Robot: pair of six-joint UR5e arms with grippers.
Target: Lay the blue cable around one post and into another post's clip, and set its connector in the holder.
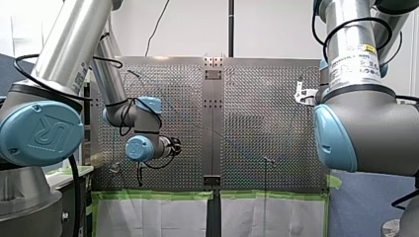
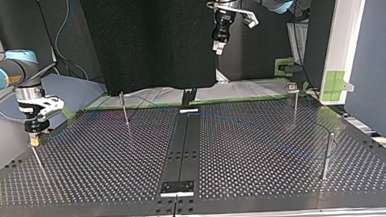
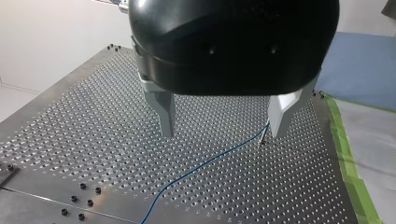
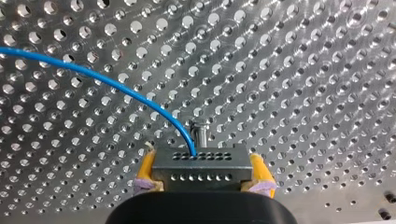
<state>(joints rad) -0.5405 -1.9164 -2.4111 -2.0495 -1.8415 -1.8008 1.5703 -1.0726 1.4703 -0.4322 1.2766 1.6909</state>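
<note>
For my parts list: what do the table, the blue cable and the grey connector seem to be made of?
The table: probably metal, matte silver, glinting around its drilled holes.
The blue cable: likely plastic-sheathed wire, smooth, slightly glossy, bending in a soft curve.
The connector: matte grey block with rows of small holes; metal or plastic, I cannot tell.

- The robot's left gripper hangs high, pointing down, fingers spread wide apart.
- Its right gripper sits low, yellow pads clamped on the connector.
</note>
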